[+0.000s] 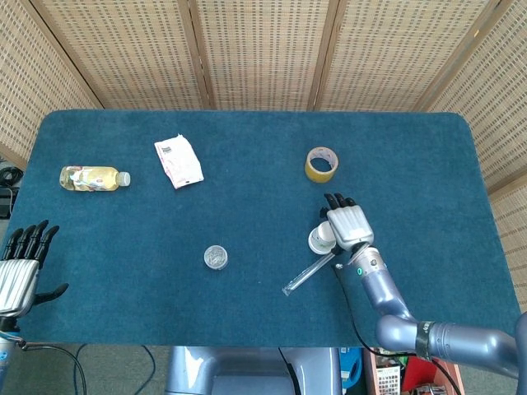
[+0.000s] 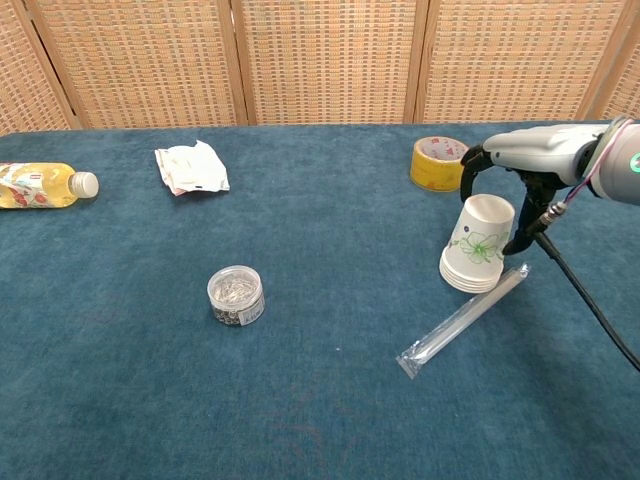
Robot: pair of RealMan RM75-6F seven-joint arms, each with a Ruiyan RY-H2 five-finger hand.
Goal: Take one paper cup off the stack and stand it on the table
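Observation:
A stack of white paper cups [image 2: 477, 245] with a green flower print stands upside down on the blue table, right of centre; in the head view the stack of cups [image 1: 321, 239] is partly under my right hand. My right hand [image 2: 520, 152] hovers just above the stack's top, palm down, fingers curving down on both sides of it without a clear grip. The right hand [image 1: 347, 222] holds nothing. My left hand [image 1: 20, 265] sits at the table's near left corner, fingers apart and empty.
A clear plastic-wrapped straw [image 2: 463, 320] lies just in front of the cups. A yellow tape roll [image 2: 439, 162] stands behind them. A small round clear jar [image 2: 236, 295] sits mid-table, a crumpled white packet [image 2: 190, 167] and a lying bottle [image 2: 40, 186] at far left.

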